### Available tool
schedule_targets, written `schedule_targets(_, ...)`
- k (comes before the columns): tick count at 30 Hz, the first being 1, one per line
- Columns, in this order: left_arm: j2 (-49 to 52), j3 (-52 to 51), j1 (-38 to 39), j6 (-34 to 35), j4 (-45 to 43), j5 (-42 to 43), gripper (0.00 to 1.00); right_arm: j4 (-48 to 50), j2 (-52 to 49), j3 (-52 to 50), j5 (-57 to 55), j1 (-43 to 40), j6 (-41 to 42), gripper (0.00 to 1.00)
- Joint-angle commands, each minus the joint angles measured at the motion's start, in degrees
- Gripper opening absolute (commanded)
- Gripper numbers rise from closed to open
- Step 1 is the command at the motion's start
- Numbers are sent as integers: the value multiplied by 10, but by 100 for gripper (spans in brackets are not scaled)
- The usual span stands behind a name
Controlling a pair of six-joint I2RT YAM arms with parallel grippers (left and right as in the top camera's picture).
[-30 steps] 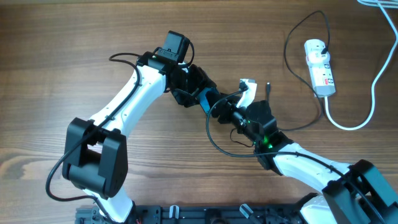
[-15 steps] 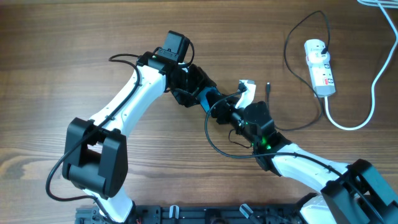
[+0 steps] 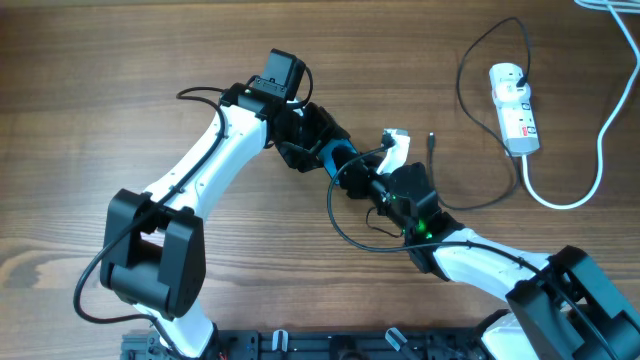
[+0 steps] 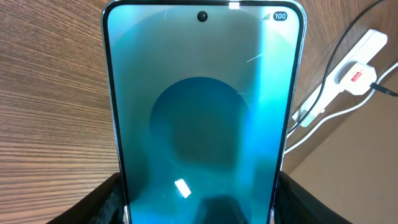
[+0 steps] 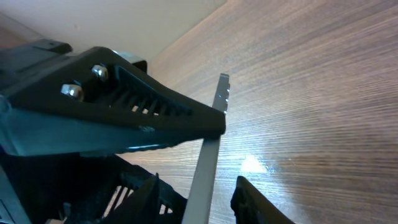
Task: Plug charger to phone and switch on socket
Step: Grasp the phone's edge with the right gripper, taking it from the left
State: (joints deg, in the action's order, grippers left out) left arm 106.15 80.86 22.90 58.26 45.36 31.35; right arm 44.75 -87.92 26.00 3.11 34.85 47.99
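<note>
- left gripper (image 3: 322, 148): the arm reaches from the near edge to the middle of the desk (image 3: 100, 80). Its claw is closed across the lower end of the phone (image 4: 202, 112), a finger on each long side.
- phone: held above mid-desk. It looks light and rigid, with slick glass, so it is best gripped by its side edges with the port end left free.
- right gripper (image 3: 372, 180): its claw is parted and holds nothing. The phone's thin edge stands between its fingers.
- charger (image 3: 431, 142): the plug tip lies loose just right of the phone. The cable looks limp, so it is better pinched at the stiff plug.
- socket (image 3: 514, 108): it lies near the far right corner.
</note>
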Motion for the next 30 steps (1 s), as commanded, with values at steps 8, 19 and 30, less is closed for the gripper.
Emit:
schedule_targets(8, -19, 14, 3, 8, -7, 14, 38, 9, -6, 8, 8, 4, 2, 28)
schedule_targets(19, -19, 14, 12, 7, -11, 16, 38, 11, -6, 8, 36, 4, 2, 17)
schedule_targets(30, -19, 14, 14, 7, -11, 16, 38, 22, -6, 8, 65, 4, 1, 4)
